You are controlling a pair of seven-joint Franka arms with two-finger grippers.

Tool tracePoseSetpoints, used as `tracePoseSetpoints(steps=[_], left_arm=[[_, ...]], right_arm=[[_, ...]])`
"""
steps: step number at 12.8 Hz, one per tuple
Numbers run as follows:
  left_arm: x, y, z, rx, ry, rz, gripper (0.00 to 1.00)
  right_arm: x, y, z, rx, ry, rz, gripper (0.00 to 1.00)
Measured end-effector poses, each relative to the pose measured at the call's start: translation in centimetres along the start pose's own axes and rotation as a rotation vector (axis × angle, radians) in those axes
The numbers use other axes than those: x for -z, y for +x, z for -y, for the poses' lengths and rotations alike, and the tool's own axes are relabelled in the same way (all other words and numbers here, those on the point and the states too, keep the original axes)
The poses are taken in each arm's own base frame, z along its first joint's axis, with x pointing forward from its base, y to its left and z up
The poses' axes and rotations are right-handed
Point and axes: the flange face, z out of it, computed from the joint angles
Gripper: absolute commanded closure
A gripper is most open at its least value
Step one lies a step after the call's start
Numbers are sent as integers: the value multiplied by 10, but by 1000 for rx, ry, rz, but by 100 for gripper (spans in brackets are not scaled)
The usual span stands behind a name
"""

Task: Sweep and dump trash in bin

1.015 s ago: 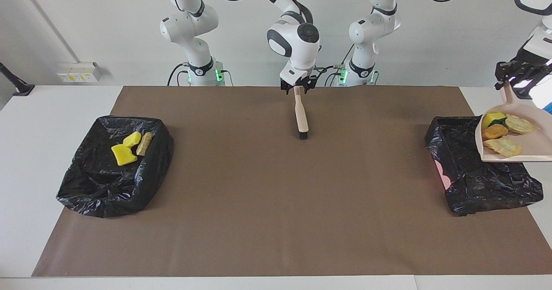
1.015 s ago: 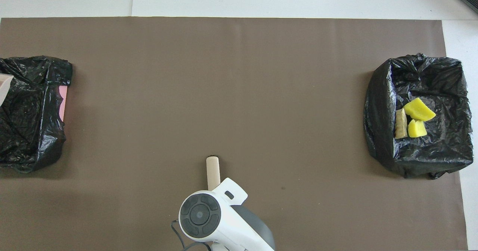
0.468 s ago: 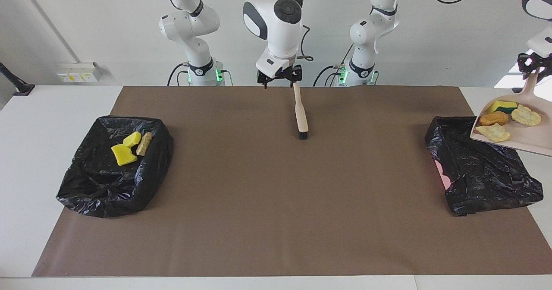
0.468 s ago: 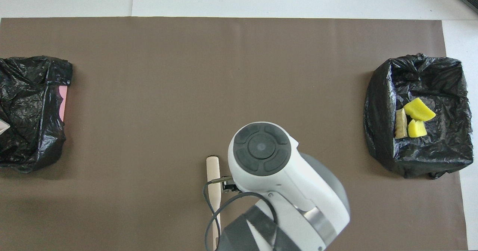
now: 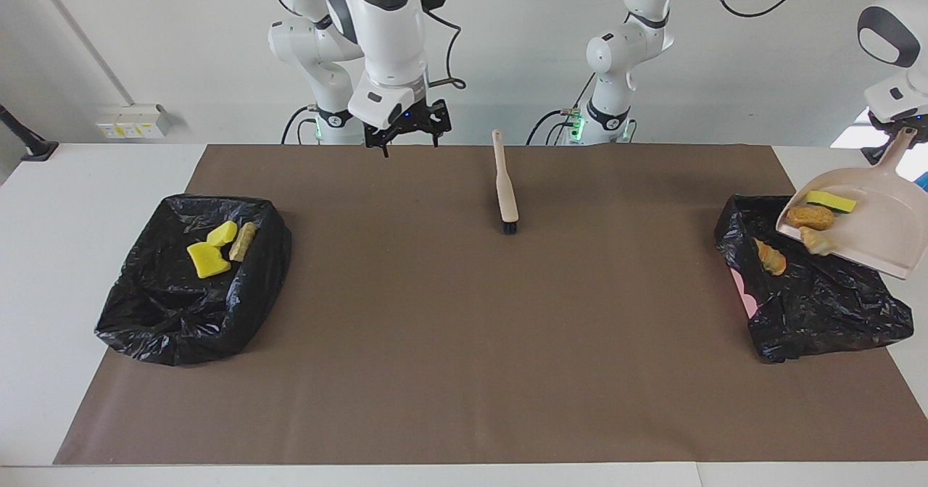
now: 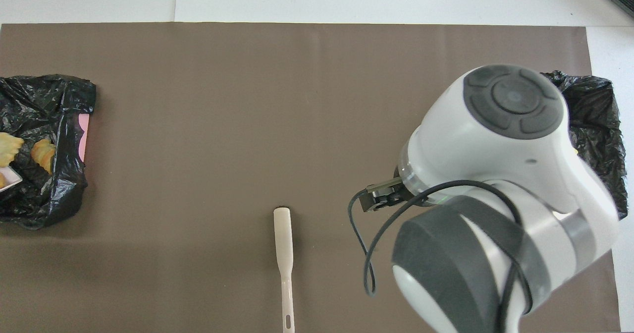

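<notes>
Tipping over the bin [image 5: 812, 306] at the left arm's desk end, the dustpan [image 5: 870, 233], handle clenched in the left gripper [image 5: 901, 126], spills scraps [image 5: 810, 216] mouth-down into it; right gripper [image 5: 408, 130], jaws released, hangs clear of the brush [image 5: 504, 191].

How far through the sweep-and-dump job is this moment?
Done: three scraps lie in the bin at the right arm's end, and the brush lies released on the mat. In hand: the left end effector tilts the dustpan over the other bin; one lump is in, another is at the lip. Left: the sponge and brown lump in the pan. The open right end effector holds nothing.
</notes>
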Motion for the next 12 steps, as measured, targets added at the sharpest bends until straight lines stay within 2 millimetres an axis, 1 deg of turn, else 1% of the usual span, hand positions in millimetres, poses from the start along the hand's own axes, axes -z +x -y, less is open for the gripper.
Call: tracePoseSetpoints(steps=[1, 2, 5, 8, 10, 12], left_arm=[[6, 6, 1, -28, 32, 24, 100], [13, 15, 0, -61, 66, 51, 100], [42, 44, -4, -193, 182, 157, 100], [62, 65, -8, -312, 269, 257, 100], [71, 75, -10, -347, 295, 278, 100], [85, 80, -8, -365, 321, 280, 100]], right_arm=[[7, 1, -17, 10, -4, -3, 0], [11, 2, -29, 14, -13, -4, 0], [15, 2, -50, -4, -44, -4, 0], [19, 4, -80, -56, -69, -13, 0], [25, 4, -96, -84, -69, -25, 0], [29, 4, -109, -105, -92, -34, 0]])
